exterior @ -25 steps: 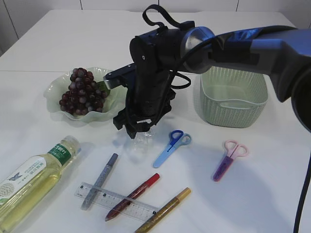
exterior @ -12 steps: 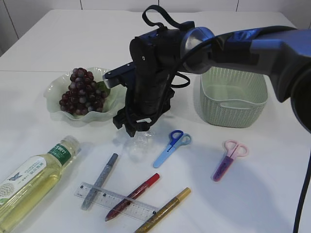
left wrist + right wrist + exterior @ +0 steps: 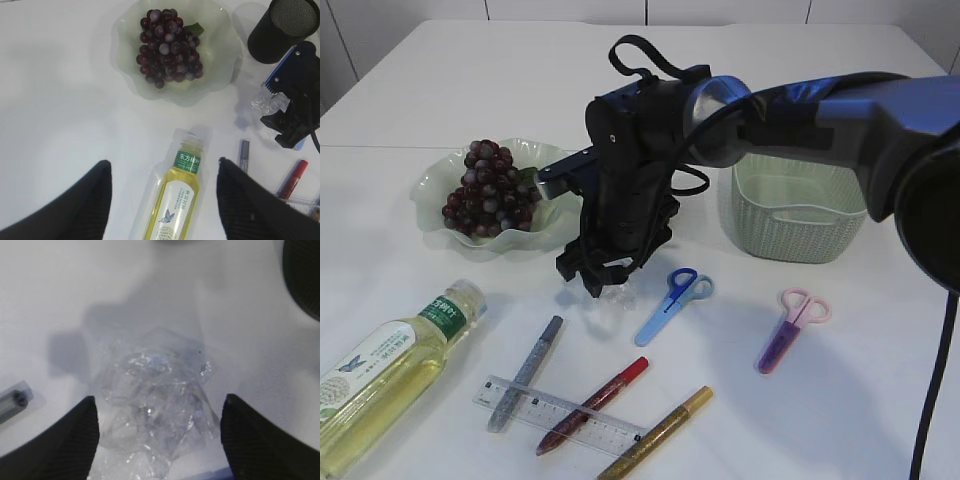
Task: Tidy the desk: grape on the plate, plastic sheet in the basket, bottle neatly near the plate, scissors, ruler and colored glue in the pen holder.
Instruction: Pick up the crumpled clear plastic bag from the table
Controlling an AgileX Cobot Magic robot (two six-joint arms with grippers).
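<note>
The crumpled clear plastic sheet (image 3: 155, 400) lies on the table between the fingers of my right gripper (image 3: 160, 437), which stands open around it; the exterior view shows that gripper (image 3: 603, 285) low over the plastic sheet (image 3: 615, 298). My left gripper (image 3: 162, 200) hangs open high above the lying bottle (image 3: 177, 200). The grape (image 3: 490, 188) rests on the green plate (image 3: 430, 190). Blue scissors (image 3: 675, 298), pink scissors (image 3: 790, 330), ruler (image 3: 560, 415) and silver (image 3: 525, 372), red (image 3: 595, 403) and gold (image 3: 655, 435) glue pens lie in front. The black pen holder (image 3: 287, 27) stands behind my right arm.
The green basket (image 3: 800, 215) stands at the right, behind the pink scissors. The bottle (image 3: 380, 370) lies at the front left corner. My right arm reaches across the middle from the right and hides the pen holder in the exterior view.
My right gripper has come down a little onto the plastic sheet, still open. Nothing on the table has moved.
</note>
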